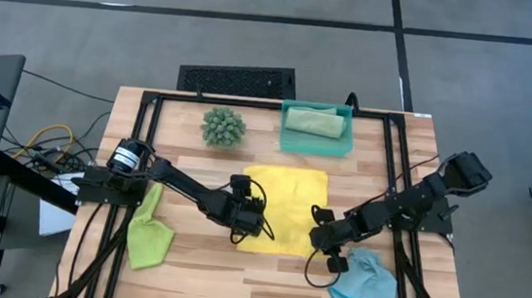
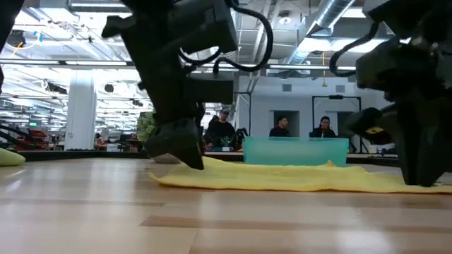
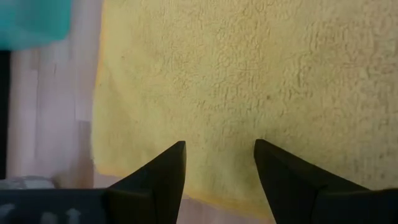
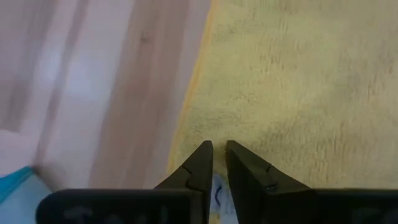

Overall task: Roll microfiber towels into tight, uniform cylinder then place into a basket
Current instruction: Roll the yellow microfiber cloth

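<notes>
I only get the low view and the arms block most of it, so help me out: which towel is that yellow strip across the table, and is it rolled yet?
Observer: The yellow towel lies spread flat, unrolled, at the table's middle.
Operator: Where are the jaws?
Observer: The left gripper stands open over the towel's left edge; the right gripper, jaws nearly together, sits at its right near corner.
Operator: Anything in the basket?
Observer: Yes, the sage green towel lies rolled inside the basket.
Operator: And the others?
Observer: The lime green towel lies crumpled at the left, the light blue towel at the right.
</notes>
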Motion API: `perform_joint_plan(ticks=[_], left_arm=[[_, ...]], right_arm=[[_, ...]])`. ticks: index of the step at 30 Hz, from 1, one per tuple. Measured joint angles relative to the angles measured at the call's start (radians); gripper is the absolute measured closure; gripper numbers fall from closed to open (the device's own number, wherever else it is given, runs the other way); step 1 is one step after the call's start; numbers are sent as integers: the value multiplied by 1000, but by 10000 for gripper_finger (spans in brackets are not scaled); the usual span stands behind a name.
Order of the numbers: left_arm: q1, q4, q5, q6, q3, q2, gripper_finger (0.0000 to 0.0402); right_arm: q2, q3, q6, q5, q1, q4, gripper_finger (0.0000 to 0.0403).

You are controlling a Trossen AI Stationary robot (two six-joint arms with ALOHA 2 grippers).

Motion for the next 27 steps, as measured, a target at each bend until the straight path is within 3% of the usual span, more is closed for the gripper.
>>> perform_joint_plan(ticks=[8,14,22,27], left_arm=[[-63,-45,-13,57,61,0,217],[-107,-45,155,146,61,0,217],[-203,-39,168,108,61,-1,217],[-255,27,256,119,52,-3,217]], right_arm=[[-55,2,-34,76,44,20,332],[-25,2,-34,80,32,23,332],[-19,3,-30,78,-5,153,332],[-20,3,-17,75,-11,218,330]])
